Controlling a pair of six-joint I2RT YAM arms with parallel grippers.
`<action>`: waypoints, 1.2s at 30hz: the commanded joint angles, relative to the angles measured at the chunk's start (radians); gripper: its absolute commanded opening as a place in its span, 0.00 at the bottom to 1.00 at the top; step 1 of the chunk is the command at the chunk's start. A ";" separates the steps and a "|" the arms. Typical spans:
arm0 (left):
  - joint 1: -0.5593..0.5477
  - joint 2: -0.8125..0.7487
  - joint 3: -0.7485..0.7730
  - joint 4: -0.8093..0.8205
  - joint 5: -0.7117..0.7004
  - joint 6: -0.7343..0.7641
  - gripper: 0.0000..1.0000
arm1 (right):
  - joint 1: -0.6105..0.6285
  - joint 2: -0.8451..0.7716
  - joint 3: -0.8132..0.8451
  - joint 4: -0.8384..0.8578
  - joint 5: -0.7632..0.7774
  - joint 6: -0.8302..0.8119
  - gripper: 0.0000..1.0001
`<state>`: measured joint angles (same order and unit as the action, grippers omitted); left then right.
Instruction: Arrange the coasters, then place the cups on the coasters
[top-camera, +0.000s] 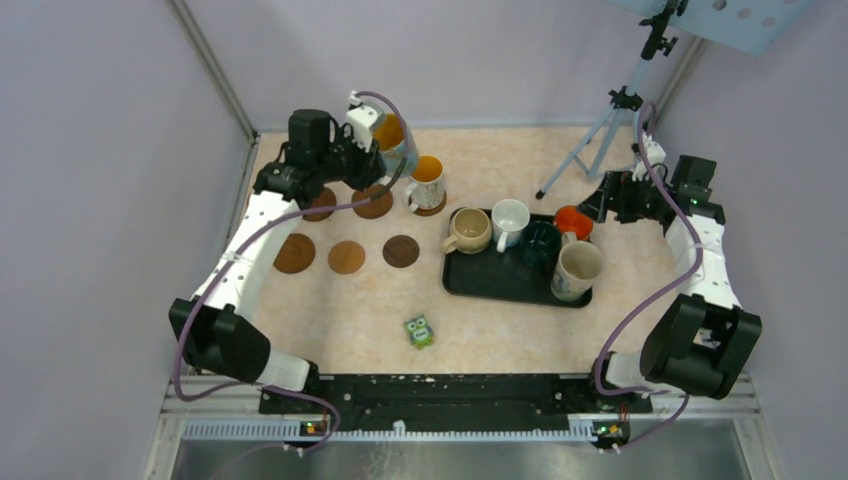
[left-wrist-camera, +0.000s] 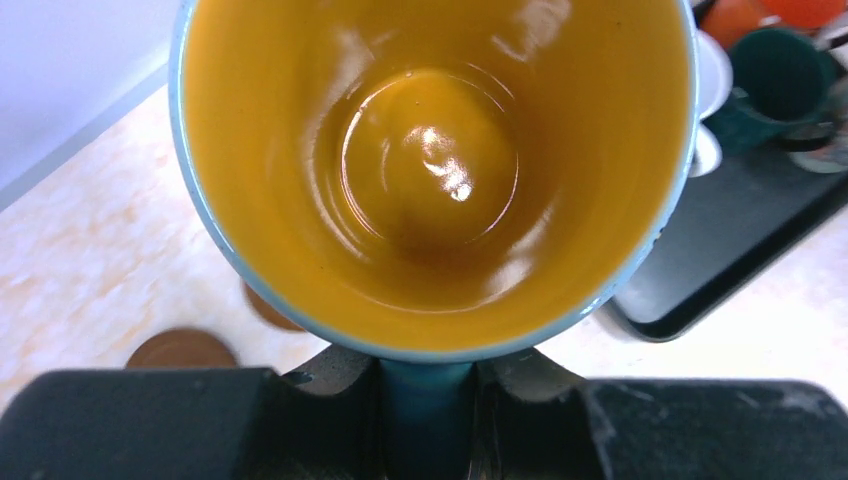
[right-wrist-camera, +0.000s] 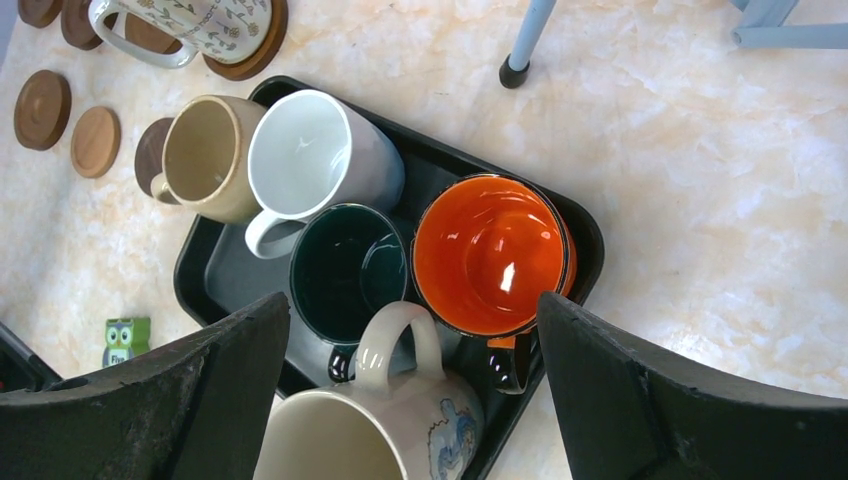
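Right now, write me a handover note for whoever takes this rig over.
Left gripper: shut on the handle of the blue-rimmed mug, lifted near the far coasters.
Right gripper: open, empty, above the tray.
Done: seven coasters visible, laid out; one floral mug stands on a coaster.
To do: seat the held mug, then the five tray mugs.
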<state>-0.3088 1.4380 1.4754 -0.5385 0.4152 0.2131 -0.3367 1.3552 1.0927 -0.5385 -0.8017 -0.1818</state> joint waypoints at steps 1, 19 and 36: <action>0.078 0.012 0.073 0.071 0.023 0.101 0.00 | -0.002 -0.011 0.003 0.020 -0.024 -0.012 0.92; 0.284 0.240 -0.048 0.313 0.114 0.249 0.00 | -0.002 -0.007 0.044 -0.070 0.033 -0.088 0.93; 0.287 0.394 -0.040 0.297 0.154 0.331 0.00 | -0.002 -0.031 0.019 -0.059 0.073 -0.067 0.93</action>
<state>-0.0223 1.8446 1.3781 -0.3012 0.4892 0.5026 -0.3367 1.3552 1.0939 -0.6216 -0.7288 -0.2474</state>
